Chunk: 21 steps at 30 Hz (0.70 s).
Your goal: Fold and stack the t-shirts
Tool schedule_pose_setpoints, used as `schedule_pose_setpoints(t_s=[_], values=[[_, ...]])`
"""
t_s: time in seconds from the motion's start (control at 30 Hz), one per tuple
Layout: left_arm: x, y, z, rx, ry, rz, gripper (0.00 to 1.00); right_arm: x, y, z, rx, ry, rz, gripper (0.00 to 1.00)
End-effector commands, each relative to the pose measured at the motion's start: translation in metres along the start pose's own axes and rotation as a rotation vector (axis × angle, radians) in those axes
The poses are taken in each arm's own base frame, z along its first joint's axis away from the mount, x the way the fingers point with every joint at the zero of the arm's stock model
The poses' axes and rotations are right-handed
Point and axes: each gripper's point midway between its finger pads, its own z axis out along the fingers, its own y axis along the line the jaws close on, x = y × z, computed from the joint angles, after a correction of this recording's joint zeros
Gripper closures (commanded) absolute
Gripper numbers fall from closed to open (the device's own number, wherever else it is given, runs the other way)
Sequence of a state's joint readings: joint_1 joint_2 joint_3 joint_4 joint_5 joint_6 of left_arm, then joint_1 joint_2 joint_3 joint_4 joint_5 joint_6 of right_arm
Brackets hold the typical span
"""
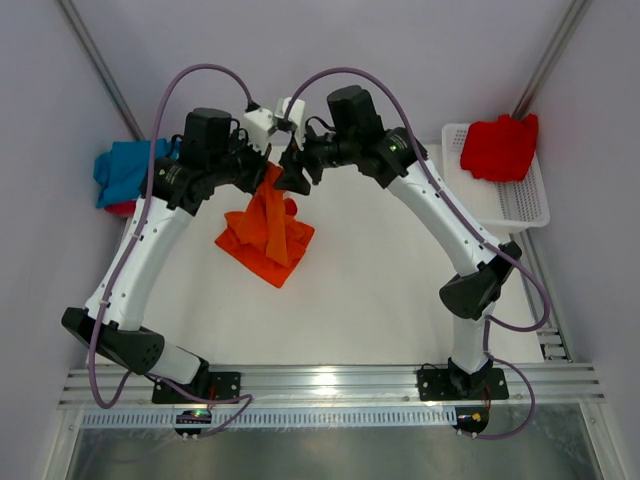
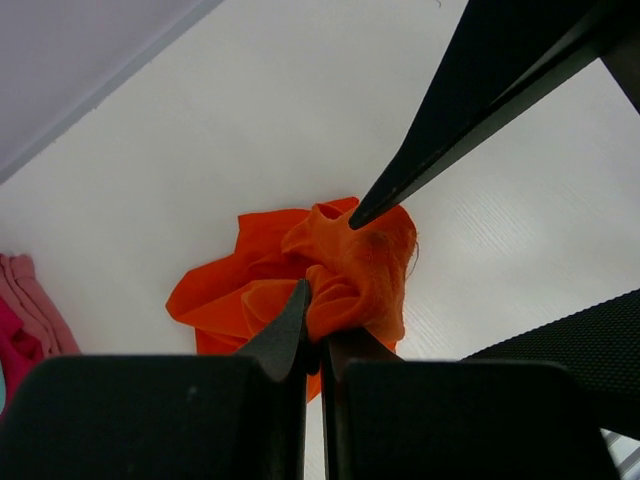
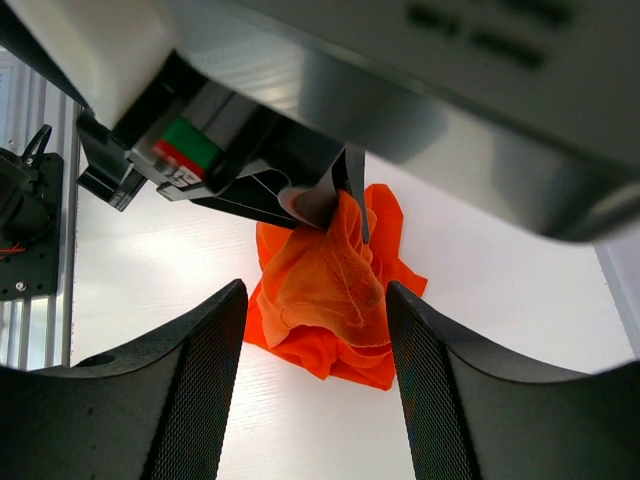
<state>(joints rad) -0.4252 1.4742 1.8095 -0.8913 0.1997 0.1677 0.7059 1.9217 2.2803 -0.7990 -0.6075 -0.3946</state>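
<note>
1. Your left gripper (image 2: 318, 310): the jaws are pressed together on a bunched fold of the orange t-shirt (image 2: 240, 285) and hold it up off the table (image 1: 380, 300).
2. Your right gripper (image 3: 315, 290): its fingers (image 3: 190, 390) stand wide apart, one on either side of the hanging cloth, and grip nothing. In the left wrist view one finger's tip lies right at the top of the bunch. You cannot tell from the views whether it touches.
3. Both grippers meet nose to nose at the far middle of the table, just beside each other.
4. Orange t-shirt: the upper part is drawn into a narrow rope under the left gripper. The lower part rests crumpled on the table near the centre, a little to the left.
5. Red t-shirt (image 1: 500, 148): it lies heaped in the far end of the white mesh basket (image 1: 520, 205) at the right edge of the table, well apart from the arms.
6. Blue t-shirt (image 1: 125, 168): it lies bundled at the far left, behind the left arm, with pink cloth (image 1: 120, 208) showing under its near edge.
</note>
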Motion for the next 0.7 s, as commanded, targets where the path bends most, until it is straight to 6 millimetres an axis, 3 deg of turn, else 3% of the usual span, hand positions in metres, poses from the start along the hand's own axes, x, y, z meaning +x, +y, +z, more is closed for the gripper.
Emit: schedule_pose_setpoints(t_s=[0.0,0.23,0.5,0.67], values=[[-0.027,0.001,-0.018,-0.020,-0.102,0.028,1.00,0.000,0.014,-0.005,-0.051,0.001,-0.011,0.38],[-0.034,0.002,-0.026,-0.029,-0.122,0.035,1.00,0.007,0.021,-0.002,-0.095,0.012,-0.013,0.38],[-0.043,0.002,-0.039,-0.042,-0.151,0.042,1.00,0.032,0.027,0.004,-0.131,0.063,-0.018,0.38],[-0.050,0.002,-0.047,-0.044,-0.174,0.044,1.00,0.042,0.022,0.009,-0.115,0.082,-0.019,0.25]])
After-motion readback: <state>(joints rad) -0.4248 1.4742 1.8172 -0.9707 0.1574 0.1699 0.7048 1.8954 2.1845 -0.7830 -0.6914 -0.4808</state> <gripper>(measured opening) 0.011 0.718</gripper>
